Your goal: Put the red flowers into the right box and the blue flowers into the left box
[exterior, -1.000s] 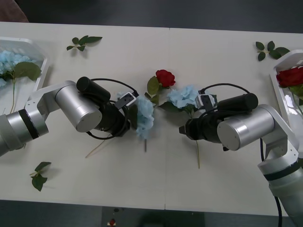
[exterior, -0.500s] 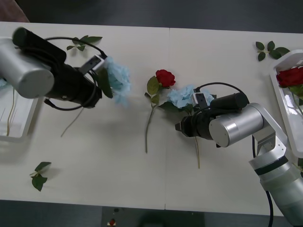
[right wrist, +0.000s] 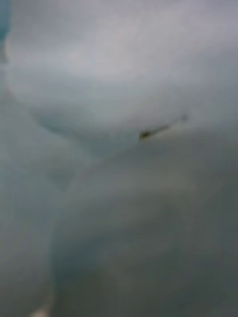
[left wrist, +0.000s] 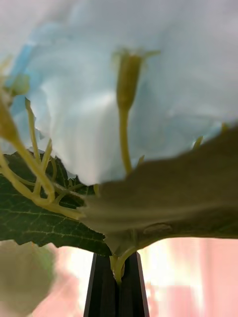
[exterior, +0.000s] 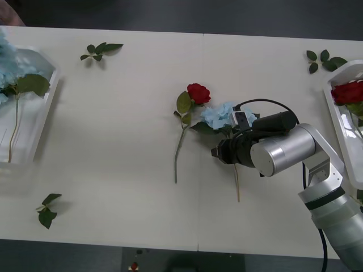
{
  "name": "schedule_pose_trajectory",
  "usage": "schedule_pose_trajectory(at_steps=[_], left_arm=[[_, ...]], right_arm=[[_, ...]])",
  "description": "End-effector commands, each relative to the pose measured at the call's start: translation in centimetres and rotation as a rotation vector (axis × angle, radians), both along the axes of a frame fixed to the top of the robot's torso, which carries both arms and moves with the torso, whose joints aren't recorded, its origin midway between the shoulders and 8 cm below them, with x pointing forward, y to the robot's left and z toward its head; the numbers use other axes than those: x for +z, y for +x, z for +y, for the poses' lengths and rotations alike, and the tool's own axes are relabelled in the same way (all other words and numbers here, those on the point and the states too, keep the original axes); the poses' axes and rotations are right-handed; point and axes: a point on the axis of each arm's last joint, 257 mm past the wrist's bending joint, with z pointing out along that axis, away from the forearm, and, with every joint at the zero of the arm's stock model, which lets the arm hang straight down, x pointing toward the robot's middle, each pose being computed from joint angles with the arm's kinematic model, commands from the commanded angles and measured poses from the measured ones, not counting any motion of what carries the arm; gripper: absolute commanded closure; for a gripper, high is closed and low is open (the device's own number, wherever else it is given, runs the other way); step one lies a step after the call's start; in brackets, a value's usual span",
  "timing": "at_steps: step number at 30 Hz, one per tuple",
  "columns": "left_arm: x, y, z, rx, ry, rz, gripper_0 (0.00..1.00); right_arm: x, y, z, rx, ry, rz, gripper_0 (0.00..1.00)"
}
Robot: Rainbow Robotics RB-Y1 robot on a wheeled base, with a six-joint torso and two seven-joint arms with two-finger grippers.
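1. Plainly, our left fingers [left wrist: 117,287] are pressed together on the thin stem of a blue flower [left wrist: 148,84], its fluffy head just beyond their tips.
2. Our right gripper [exterior: 217,153] sits at another blue flower [exterior: 220,115] on the tabletop [exterior: 113,141]; whether its fingers are apart, we cannot tell.
3. We judge these stems light and floppy, petals soft: grip low on the stem.
4. A red flower [exterior: 198,93] lies beside it.

My right arm reaches from the near right corner of the surface [exterior: 113,141] toward its middle, elbow bent. My right hand [exterior: 218,153] is low. My left hand [left wrist: 115,287] is closed on a stem.
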Motion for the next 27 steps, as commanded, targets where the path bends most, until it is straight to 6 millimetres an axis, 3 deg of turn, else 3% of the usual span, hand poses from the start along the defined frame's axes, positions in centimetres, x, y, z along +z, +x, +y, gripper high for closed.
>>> schedule_pose_trajectory(at_steps=[1, 3, 4, 8, 9, 10, 17, 19, 27], left_arm=[[-1.7, -1.5, 2.7, 0.063, 0.03, 0.016, 1.0], [-2.3, -2.0, 3.7, 0.081, 0.043, 0.025, 1.0], [-2.7, -2.3, 4.2, 0.091, 0.049, 0.031, 1.0], [-3.6, -2.6, 5.3, 0.115, 0.044, 0.039, 1.0], [-3.8, -2.7, 5.8, 0.123, 0.043, 0.042, 1.0], [-3.9, -2.6, 6.1, 0.127, 0.043, 0.038, 0.92], [-3.8, -2.4, 6.1, 0.119, 0.045, 0.03, 0.15], [-3.8, -2.2, 5.8, 0.111, 0.035, 0.016, 0.0], [-2.6, -0.8, 3.6, 0.057, -0.06, -0.064, 0.0]], right_arm=[[-0.7, -0.4, -0.3, -0.031, -0.014, 0.033, 0.0], [-0.8, -0.5, -0.5, -0.036, -0.021, 0.039, 0.04], [-0.9, -0.5, -0.7, -0.04, -0.026, 0.043, 0.11], [-1.1, -0.7, -1.0, -0.048, -0.037, 0.052, 0.69], [-1.2, -0.8, -1.2, -0.052, -0.04, 0.057, 0.91], [-1.3, -0.9, -1.1, -0.052, -0.041, 0.061, 0.97], [-1.2, -0.8, -1.2, -0.057, -0.038, 0.06, 1.0], [-0.9, -0.6, -1.1, -0.055, -0.04, 0.053, 1.0], [2.5, 0.8, -1.3, -0.045, -0.035, -0.021, 1.0]])
